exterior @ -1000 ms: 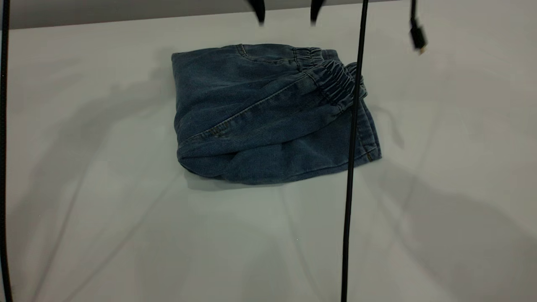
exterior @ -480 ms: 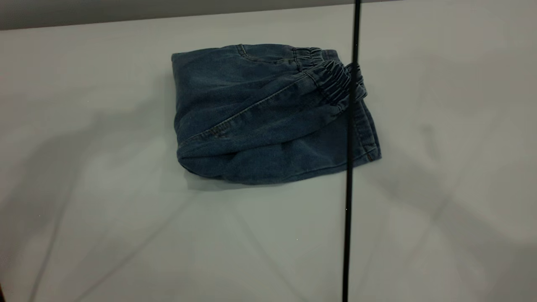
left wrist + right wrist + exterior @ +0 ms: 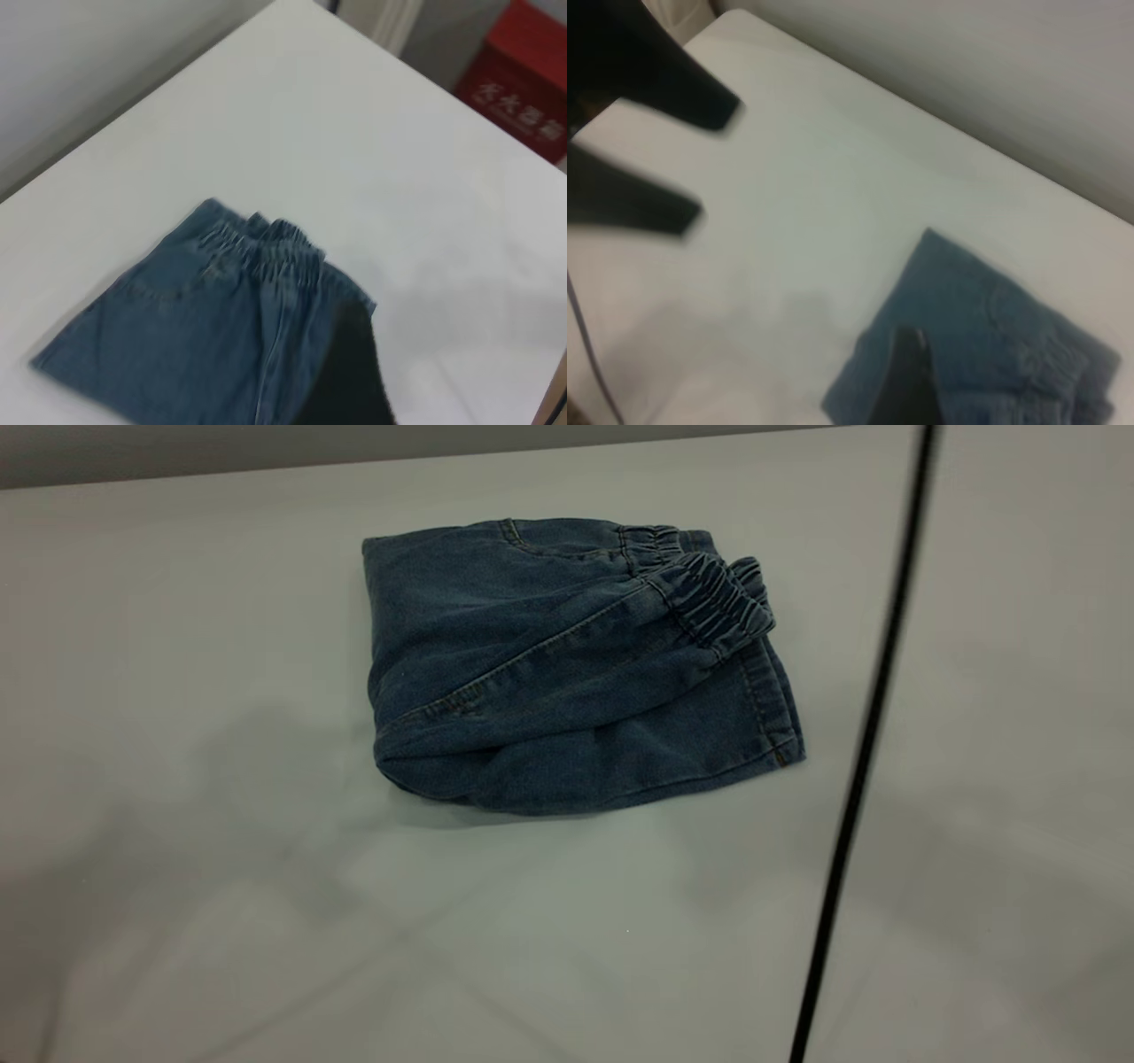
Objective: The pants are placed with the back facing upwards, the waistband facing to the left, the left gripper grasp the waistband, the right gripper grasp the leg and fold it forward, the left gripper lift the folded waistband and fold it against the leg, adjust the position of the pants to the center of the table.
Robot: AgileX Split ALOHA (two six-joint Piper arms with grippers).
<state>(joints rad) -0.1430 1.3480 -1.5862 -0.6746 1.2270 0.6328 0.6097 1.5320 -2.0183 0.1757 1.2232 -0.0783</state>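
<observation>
The black cable (image 3: pixel 864 744) has swung right, clear of the folded pants (image 3: pixel 567 669); a red box (image 3: pixel 523 80) stands beyond the table (image 3: pixel 177 868). Both grippers are open.

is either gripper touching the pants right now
Apart. In the exterior view the folded pants lie alone on the table, with no gripper on them; only a thin black cable hangs to their right, clear of the denim.
</observation>
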